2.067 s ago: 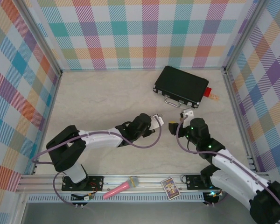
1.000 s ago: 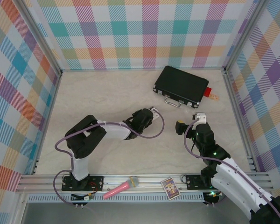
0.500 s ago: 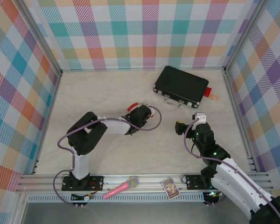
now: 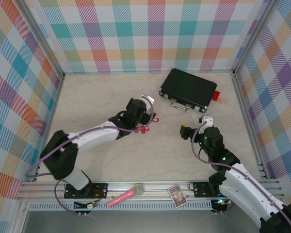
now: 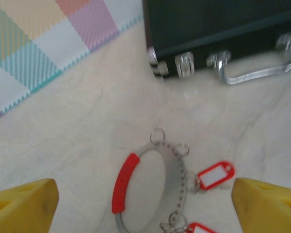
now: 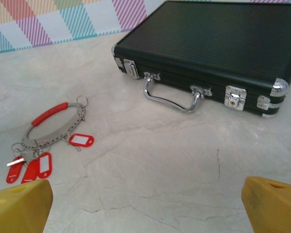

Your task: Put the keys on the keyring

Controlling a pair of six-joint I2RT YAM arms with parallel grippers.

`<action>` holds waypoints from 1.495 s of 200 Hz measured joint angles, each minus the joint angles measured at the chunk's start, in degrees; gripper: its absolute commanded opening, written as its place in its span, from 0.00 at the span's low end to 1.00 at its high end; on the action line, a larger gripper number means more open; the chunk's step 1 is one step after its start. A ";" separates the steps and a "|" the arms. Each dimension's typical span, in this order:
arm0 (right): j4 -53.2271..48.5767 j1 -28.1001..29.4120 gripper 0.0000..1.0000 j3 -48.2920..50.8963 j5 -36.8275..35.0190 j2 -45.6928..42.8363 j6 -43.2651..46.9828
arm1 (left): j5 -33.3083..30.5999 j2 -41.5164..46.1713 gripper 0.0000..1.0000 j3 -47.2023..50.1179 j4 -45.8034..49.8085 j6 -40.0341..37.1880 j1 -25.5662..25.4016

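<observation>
Your left claw point(image 5: 145, 208) hangs wide open above the thin grey metal keyring point(image 5: 125, 183) with a red arc, flat on the bench point(image 5: 87, 121) mid-scene. Small red plastic key tags point(image 5: 214, 175) touch its right rim. Descend off-centre and you could shove it away. To the right, your right claw point(image 6: 145, 208) is wide and empty.

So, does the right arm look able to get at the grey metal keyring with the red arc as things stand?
Probably yes: bare tabletop lies between the open right gripper and the keyring; the black briefcase sits aside. The open left gripper at the ring could crowd it.
</observation>
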State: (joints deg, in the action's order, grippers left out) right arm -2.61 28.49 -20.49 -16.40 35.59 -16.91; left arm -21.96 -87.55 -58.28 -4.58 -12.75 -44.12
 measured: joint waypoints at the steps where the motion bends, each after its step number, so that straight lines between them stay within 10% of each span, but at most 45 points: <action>1: 0.00 0.00 0.99 -0.07 0.00 0.02 0.00 | -0.04 0.46 1.00 0.07 0.02 0.26 0.00; 85: 7.28 -1.07 0.99 -4.48 -11.30 14.49 8.09 | -9.94 22.49 1.00 16.11 -0.66 17.97 14.38; 159: 24.96 -12.39 0.99 -3.30 -13.86 33.66 15.93 | -18.25 17.46 1.00 28.98 -9.57 22.16 29.07; 299: 59.71 -22.51 0.99 4.55 2.38 52.85 18.25 | 0.13 -3.17 1.00 39.36 -50.42 11.67 35.30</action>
State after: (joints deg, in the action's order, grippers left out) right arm 57.10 5.98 -15.94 -14.02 88.44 1.34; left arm -21.82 -90.72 -18.92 -55.00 -1.08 -8.82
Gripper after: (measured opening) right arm 0.990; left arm 0.997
